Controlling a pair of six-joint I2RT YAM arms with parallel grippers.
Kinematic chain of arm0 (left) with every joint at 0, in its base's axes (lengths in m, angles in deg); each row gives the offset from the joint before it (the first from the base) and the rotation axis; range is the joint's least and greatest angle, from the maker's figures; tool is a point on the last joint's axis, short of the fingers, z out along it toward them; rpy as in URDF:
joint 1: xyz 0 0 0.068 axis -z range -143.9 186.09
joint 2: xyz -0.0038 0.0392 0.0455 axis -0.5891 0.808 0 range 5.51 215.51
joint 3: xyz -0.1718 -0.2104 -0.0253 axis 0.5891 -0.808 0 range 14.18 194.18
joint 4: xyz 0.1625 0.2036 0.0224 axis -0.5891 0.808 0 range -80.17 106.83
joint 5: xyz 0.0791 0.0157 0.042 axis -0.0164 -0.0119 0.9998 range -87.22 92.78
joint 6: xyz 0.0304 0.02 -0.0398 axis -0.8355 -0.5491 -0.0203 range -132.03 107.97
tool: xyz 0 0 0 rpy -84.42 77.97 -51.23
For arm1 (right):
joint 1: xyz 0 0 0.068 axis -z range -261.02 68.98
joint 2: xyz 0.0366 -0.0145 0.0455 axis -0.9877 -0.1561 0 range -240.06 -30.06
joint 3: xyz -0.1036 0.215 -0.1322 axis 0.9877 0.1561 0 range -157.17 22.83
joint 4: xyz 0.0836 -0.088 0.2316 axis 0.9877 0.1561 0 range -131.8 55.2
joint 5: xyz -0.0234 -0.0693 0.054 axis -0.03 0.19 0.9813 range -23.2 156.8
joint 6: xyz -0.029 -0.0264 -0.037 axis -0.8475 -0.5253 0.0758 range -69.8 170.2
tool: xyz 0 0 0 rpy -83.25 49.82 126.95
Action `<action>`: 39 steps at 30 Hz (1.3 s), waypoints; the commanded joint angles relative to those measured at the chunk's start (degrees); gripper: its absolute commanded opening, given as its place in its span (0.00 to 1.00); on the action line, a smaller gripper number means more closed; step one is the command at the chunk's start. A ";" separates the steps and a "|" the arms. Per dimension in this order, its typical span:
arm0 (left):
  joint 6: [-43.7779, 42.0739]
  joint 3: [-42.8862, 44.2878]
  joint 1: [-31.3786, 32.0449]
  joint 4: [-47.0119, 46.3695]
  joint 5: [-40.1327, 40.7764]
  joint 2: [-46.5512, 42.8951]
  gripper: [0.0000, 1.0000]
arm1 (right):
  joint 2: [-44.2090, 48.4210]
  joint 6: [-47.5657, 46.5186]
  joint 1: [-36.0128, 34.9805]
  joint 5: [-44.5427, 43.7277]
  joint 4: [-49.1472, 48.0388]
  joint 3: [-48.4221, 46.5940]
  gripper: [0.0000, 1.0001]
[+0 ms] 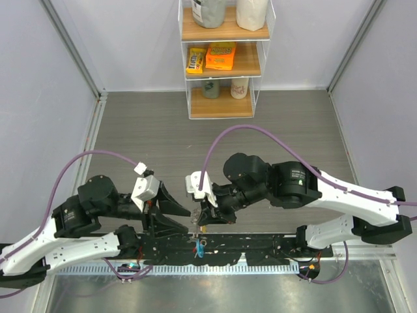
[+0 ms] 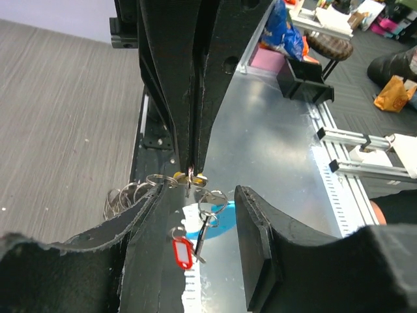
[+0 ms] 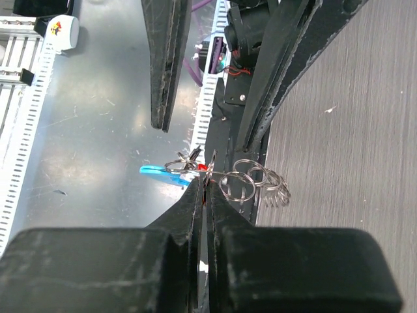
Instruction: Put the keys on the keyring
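The keyring (image 2: 124, 195), a coiled silvery wire loop, hangs between both grippers over the table's near edge, and shows in the right wrist view (image 3: 257, 180). Its blue crescent tag (image 2: 221, 226) dangles below it (image 1: 201, 251). My right gripper (image 3: 207, 179) is shut on the silvery wire of the keyring. The red-tagged key (image 2: 182, 251) and a plain key on small rings hang beneath. My left gripper (image 2: 202, 193) is open just short of the bunch, and its left finger (image 2: 98, 254) is near the coil. The two grippers meet in the top view, left (image 1: 182, 217) and right (image 1: 201, 222).
A black mounting rail (image 1: 260, 246) runs along the table's near edge, with a shiny metal sheet (image 2: 280, 150) below it. A white shelf unit (image 1: 225, 59) with jars and snack packs stands at the back. Purple cables (image 1: 247, 128) arc over the arms.
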 commanded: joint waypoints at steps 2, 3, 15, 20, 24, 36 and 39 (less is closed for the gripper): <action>-1.92 3.22 -0.01 6.68 1.40 1.43 0.48 | -1.78 2.24 -0.17 -0.15 -0.37 -4.90 0.06; -2.01 3.40 -0.01 7.21 1.40 1.52 0.47 | -2.39 2.41 -0.25 0.03 -0.11 -5.34 0.06; -3.76 5.07 -0.01 11.87 1.13 3.62 0.27 | -6.70 2.33 -0.17 1.17 1.74 -8.60 0.06; -4.21 5.51 -0.01 12.40 1.31 4.15 0.21 | -6.88 2.06 -0.17 1.61 1.83 -8.60 0.06; -4.38 5.60 -0.01 12.48 0.96 4.59 0.12 | -6.97 1.98 -0.25 1.88 1.74 -8.33 0.06; -4.38 1.56 -0.01 5.91 5.43 1.44 0.00 | -1.79 2.59 -0.17 2.32 -5.27 -1.23 0.09; -3.68 -0.28 0.07 2.91 7.98 -0.85 0.00 | 1.20 2.77 -0.17 1.79 -7.57 1.15 0.21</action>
